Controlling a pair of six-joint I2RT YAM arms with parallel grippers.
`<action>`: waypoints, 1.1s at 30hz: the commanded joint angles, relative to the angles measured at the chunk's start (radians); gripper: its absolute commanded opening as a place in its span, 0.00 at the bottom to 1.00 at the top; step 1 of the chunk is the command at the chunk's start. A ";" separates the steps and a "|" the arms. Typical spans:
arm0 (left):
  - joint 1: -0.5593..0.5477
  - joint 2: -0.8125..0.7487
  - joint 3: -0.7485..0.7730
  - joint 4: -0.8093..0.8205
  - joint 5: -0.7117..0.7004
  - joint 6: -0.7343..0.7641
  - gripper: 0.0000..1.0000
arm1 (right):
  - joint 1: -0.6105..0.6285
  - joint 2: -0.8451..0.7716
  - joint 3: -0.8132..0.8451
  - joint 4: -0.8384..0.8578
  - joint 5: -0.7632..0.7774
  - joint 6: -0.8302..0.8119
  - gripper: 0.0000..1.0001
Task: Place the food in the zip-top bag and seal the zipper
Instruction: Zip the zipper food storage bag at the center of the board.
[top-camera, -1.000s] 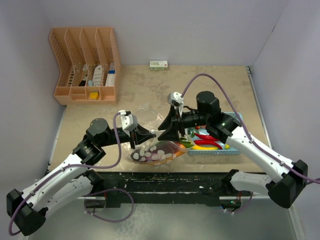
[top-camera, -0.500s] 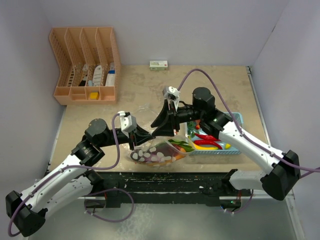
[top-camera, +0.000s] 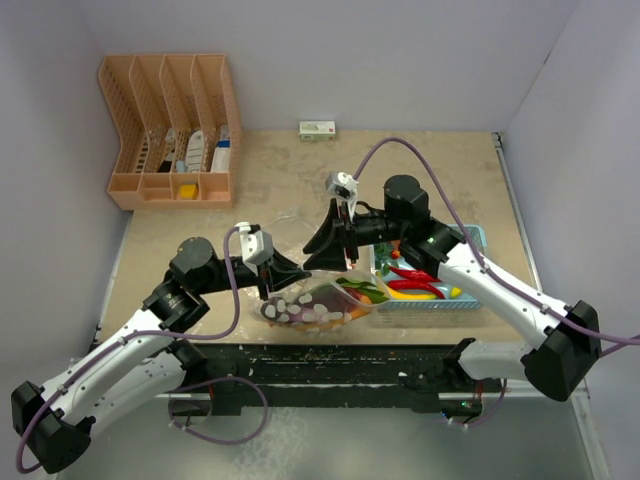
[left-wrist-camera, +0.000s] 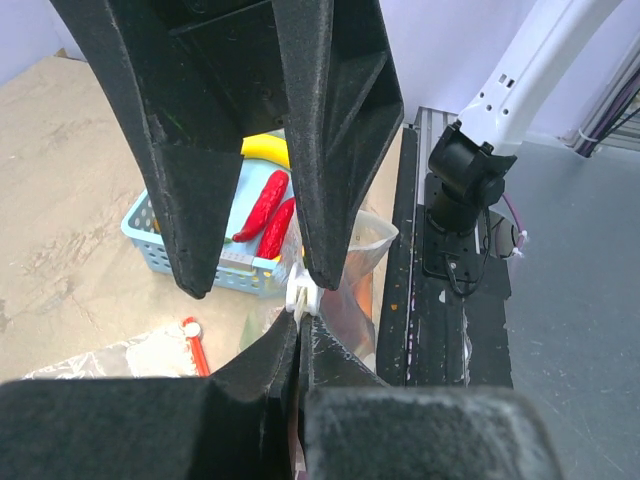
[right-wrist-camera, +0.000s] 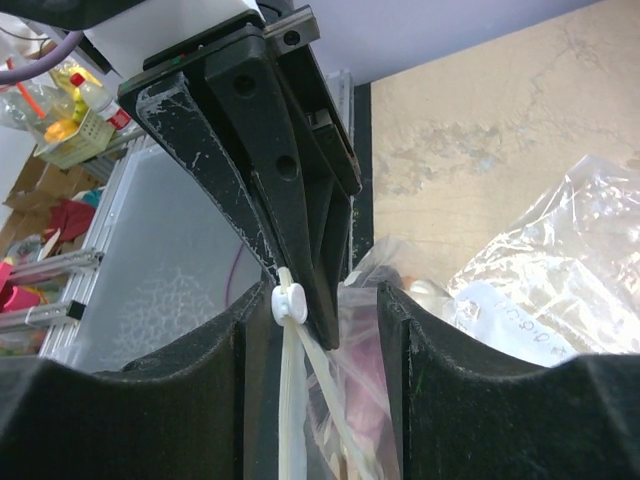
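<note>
left gripper (left-wrist-camera: 298, 332) clenched on zip-top bag (top-camera: 310, 305) mouth | right gripper (top-camera: 327, 263) spread, astride it | basket (left-wrist-camera: 170, 256): two red chilies (left-wrist-camera: 262, 205), one yellow banana (left-wrist-camera: 268, 150) | whitish zipper strips seen by right wrist

Bag (top-camera: 312, 306): clear, white-dotted, slumped on the table (top-camera: 420, 180) at its near edge. Its mouth end is lifted. Purple, orange and green food shows through its wall, but the pieces cannot be told apart.

Zipper (left-wrist-camera: 197, 350): two whitish strips are visible. A white slider (right-wrist-camera: 289, 302) sits on the mouth edge, where my left pincer (left-wrist-camera: 298, 322) is clamped on the bag.

Two red chili peppers (top-camera: 410, 277) and a yellow banana piece (top-camera: 400, 294) lie in the basket (top-camera: 430, 309), just right of the bag.
</note>
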 joint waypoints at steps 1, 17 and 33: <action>0.002 -0.014 0.023 0.086 0.007 0.000 0.00 | 0.005 -0.041 0.013 -0.033 0.052 -0.023 0.47; 0.001 -0.011 0.023 0.091 -0.003 -0.007 0.00 | 0.029 -0.025 0.023 -0.050 0.072 -0.022 0.38; 0.001 -0.044 0.037 0.043 -0.048 0.026 0.00 | 0.035 -0.089 -0.019 -0.189 0.151 -0.091 0.00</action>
